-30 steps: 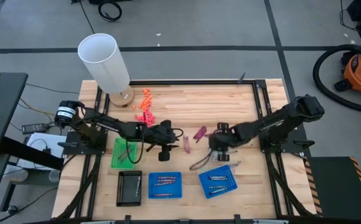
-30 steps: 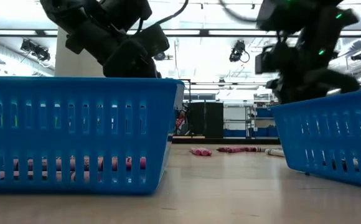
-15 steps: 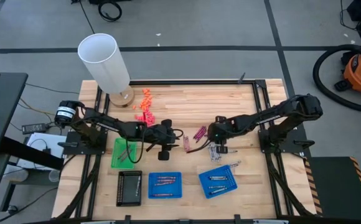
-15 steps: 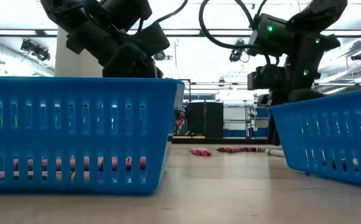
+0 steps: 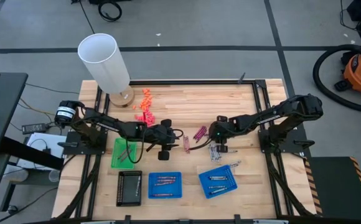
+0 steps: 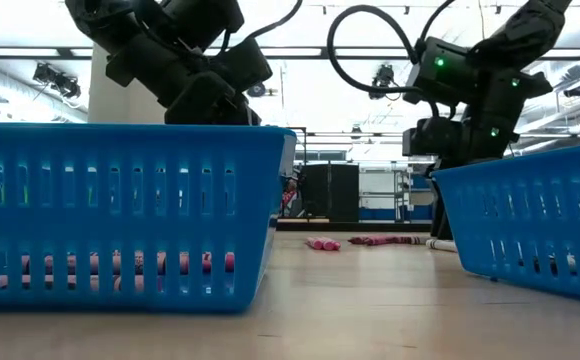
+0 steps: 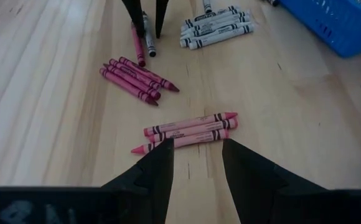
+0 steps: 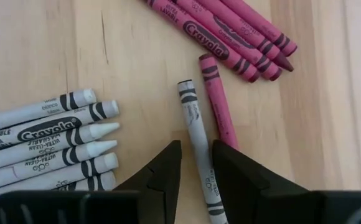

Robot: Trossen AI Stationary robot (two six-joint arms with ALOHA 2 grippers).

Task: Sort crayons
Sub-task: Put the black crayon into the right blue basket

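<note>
Crayons are lying in little groups on the wooden table (image 5: 230, 99), between the two arms. In the right wrist view, a bunch of white crayons (image 8: 50, 146) is lying side by side, a bunch of dark pink crayons (image 8: 230, 31) is lying close together, and one grey crayon (image 8: 196, 140) and one pink crayon (image 8: 218, 109) are lying next to each other, apart from the bunches.

The right gripper (image 8: 196, 171) has been moving. A second ago it was hanging a little higher. Now it is sitting low over the loose crayons in the middle of the table. Its two fingers are standing a little apart, one on each side of the grey crayon, and they are not squeezing it yet. So it looks like the arm is going for the next crayon, most likely the grey one.

The left gripper (image 7: 196, 165) is waiting near the table's middle, just as it was a second ago. Its fingers are open and holding nothing, and three pinkish-red crayons (image 7: 187, 132) are lying just in front of them.

Some crayons are already lying in the left blue basket (image 5: 165, 185) and the right one. Many are waiting on the table, so the sorting is not finished.
</note>
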